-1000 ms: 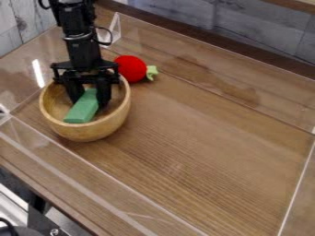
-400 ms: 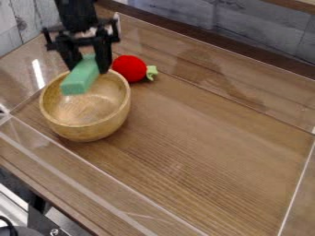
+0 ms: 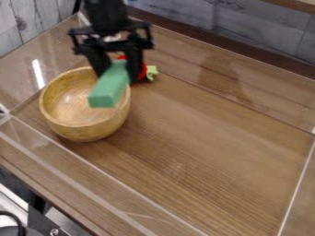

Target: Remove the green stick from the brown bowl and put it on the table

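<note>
My gripper (image 3: 113, 68) is shut on the upper end of the green stick (image 3: 109, 88), which hangs tilted in the air over the right rim of the brown bowl (image 3: 68, 124). The stick is lifted out of the bowl and its lower end points down and left, over the rim. The bowl stands on the table (image 3: 209, 138) at the left, and nothing shows inside it. The black arm comes down from the top of the camera view.
A red round toy with a green stem (image 3: 149, 72) lies just behind the gripper, mostly hidden by it. Clear acrylic walls (image 3: 296, 198) run round the table's edges. Bare wood-grain tabletop stretches to the right of the bowl.
The gripper has lifted the green stick out of the bowl and carried it rightward, from over the bowl's left side to over its right rim.
</note>
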Controlling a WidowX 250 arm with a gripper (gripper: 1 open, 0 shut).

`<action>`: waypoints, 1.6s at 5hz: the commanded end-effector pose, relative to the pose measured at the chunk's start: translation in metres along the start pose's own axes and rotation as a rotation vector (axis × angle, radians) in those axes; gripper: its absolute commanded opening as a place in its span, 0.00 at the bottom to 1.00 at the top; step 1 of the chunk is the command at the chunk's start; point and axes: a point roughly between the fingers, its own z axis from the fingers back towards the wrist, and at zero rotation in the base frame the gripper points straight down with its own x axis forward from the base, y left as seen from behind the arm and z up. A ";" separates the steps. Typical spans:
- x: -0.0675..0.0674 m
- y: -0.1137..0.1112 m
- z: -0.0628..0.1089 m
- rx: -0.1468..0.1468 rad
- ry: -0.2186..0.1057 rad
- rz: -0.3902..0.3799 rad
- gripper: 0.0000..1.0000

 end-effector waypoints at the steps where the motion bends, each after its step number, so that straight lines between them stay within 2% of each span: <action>1: -0.011 -0.020 -0.011 0.014 -0.040 -0.041 0.00; 2: -0.022 -0.032 -0.038 0.027 -0.036 -0.085 0.00; 4: -0.035 -0.033 -0.072 0.049 -0.032 -0.155 0.00; 6: -0.045 -0.021 -0.074 0.070 -0.035 -0.191 0.00; 8: -0.047 0.000 -0.096 0.082 -0.054 -0.134 0.00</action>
